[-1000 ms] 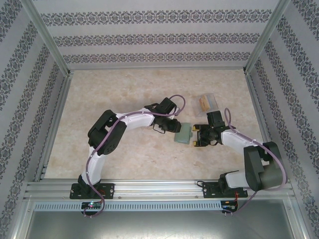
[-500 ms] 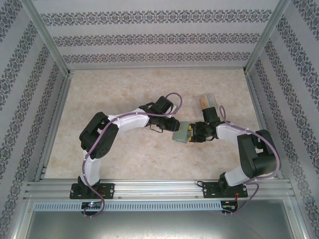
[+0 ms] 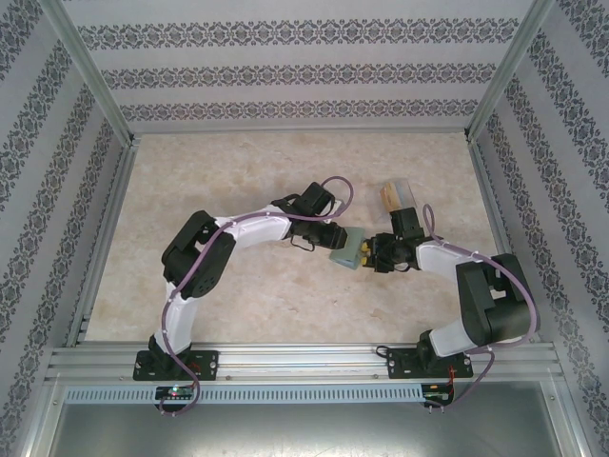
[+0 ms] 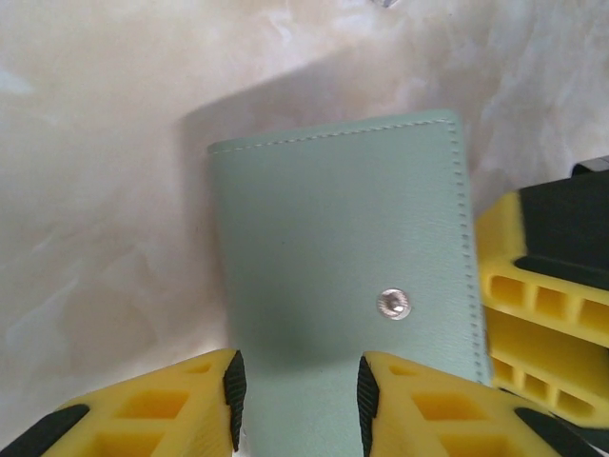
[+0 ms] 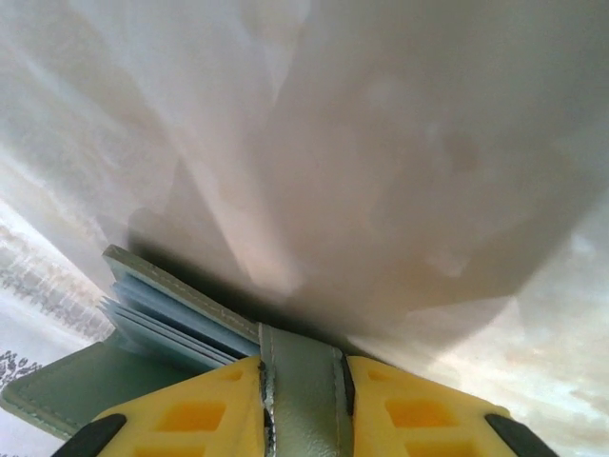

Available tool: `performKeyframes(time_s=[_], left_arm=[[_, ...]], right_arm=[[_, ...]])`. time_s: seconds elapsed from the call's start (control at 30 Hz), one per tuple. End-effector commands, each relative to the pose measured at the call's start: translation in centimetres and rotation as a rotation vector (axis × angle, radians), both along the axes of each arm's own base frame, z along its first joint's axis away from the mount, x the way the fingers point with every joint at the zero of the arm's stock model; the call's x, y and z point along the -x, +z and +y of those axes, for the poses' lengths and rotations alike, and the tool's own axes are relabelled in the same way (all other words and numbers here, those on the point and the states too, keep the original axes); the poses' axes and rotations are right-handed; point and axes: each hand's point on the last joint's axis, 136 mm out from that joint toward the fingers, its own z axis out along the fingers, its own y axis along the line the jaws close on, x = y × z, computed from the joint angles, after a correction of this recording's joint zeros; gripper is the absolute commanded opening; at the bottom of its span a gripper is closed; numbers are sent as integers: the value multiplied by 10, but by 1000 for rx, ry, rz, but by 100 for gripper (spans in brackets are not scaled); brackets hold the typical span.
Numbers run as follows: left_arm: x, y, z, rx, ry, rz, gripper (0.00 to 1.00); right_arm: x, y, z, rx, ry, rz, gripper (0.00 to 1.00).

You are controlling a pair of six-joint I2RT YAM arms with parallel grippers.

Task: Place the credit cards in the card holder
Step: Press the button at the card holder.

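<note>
Grey-green leather with a stitched border, the card holder [image 3: 346,254] sits a little right of the bench's [image 3: 238,171] middle, about midway between the near and far edges, and both arms meet at it. The left pincer [image 3: 335,249] comes in from the left and is part open over the card holder's face. In the left wrist view its yellow fingers [image 4: 162,409] sit either side of a strip of the leather, dark pads apart above it, while the flat outer face stretches away with a small silver snap dot [image 4: 393,303] toward its right edge. The right pincer [image 3: 369,253] comes in from the right and is clamped on the opposite side. From its own camera, the two yellow fingers [image 5: 419,409] squeeze a narrow green flap upright between their pads. To the left of that grip the card holder hangs open, showing a stack of pale blue-grey layers [image 5: 162,319] edge-on; whether these are pockets or cards I cannot tell. A soft shadow falls on the pale marbled bench beside the leather, so the card holder looks held off the surface by the right arm. Further back, toward the bench's right edge and close behind the right pincer, lies a clear plastic case [image 3: 398,193] with something orange-tan inside it
</note>
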Motion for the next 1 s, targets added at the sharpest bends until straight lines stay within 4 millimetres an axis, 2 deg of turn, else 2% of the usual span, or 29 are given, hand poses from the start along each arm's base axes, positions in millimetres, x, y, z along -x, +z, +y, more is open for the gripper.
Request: performKeyframes(time_s=[0.0, 0.1, 0.2, 0.37, 0.53, 0.57, 0.67, 0.7, 0.83, 0.93, 0.97], left_arm=[[-4, -17, -3, -35, -26, 6, 38], [-1, -28, -2, -78, -29, 11, 38], [3, -34, -4, -113, -50, 5, 38], [5, -45, 0, -152, -40, 9, 38], [7, -51, 3, -169, -33, 19, 38], [8, -51, 4, -167, -31, 21, 38], [10, -53, 2, -157, -35, 32, 38], [11, -54, 2, -155, -35, 38, 38], [13, -49, -3, -121, -20, 65, 37], [16, -43, -8, -84, -13, 96, 37], [16, -41, -9, -68, -8, 102, 37]], right_arm=[[3, 0, -4, -7, -23, -12, 34], [4, 0, -5, -17, -40, -28, 32], [5, 0, -8, -12, -38, -43, 19], [7, 0, -8, -12, -22, -47, 15], [13, -1, -11, -5, -23, -45, 16], [14, 0, -12, 1, -28, -49, 21], [13, 5, -16, 18, -33, -71, 50], [11, 10, -16, 20, -18, -91, 55], [3, 31, -23, 115, 98, -207, 60], [-15, 61, -31, 303, 344, -461, 62], [-19, 74, -30, 384, 474, -561, 61]])
